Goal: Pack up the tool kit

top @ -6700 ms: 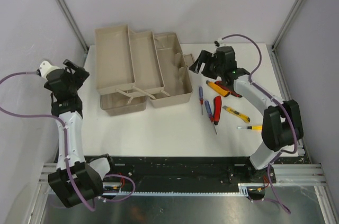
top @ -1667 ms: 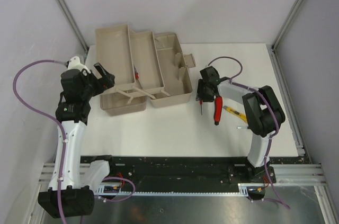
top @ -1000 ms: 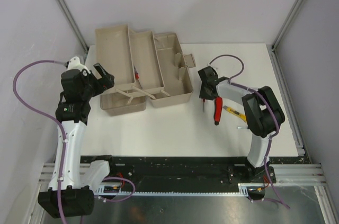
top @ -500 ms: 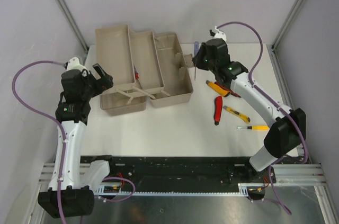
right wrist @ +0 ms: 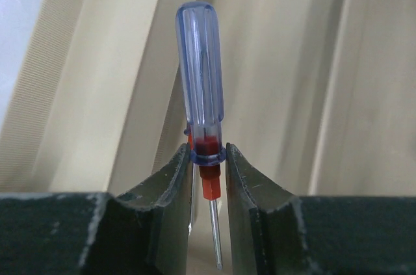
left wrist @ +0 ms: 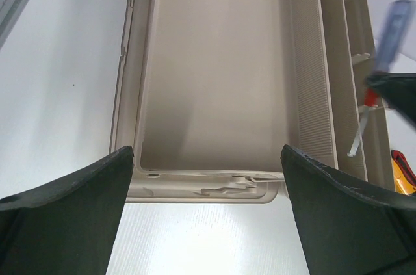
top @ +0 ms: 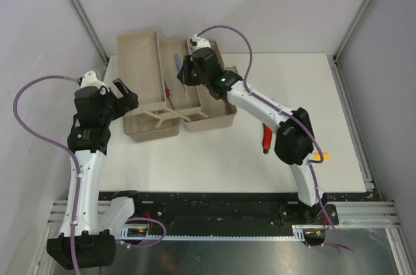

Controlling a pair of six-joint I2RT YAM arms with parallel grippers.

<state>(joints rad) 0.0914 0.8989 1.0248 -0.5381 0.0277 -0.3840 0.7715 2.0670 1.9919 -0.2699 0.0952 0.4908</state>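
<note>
Left: left gripper (top: 124,93) at the end wall of the toolbox (top: 140,67), jaws spread wide, nothing between them. Centre: right gripper (right wrist: 207,158) above the opened cantilever trays, jaws pinching the blue-handled screwdriver (right wrist: 201,67) at its red collar, handle uppermost, thin shaft hanging below. Looks light and rigid; smooth clear handle probably slippery, so collar grip judged the safer hold. Right: red-handled tool (top: 266,136) and yellow-handled tool (top: 318,157) lying on the table (top: 214,151), not yet packed, partly hidden by the arm.
</note>
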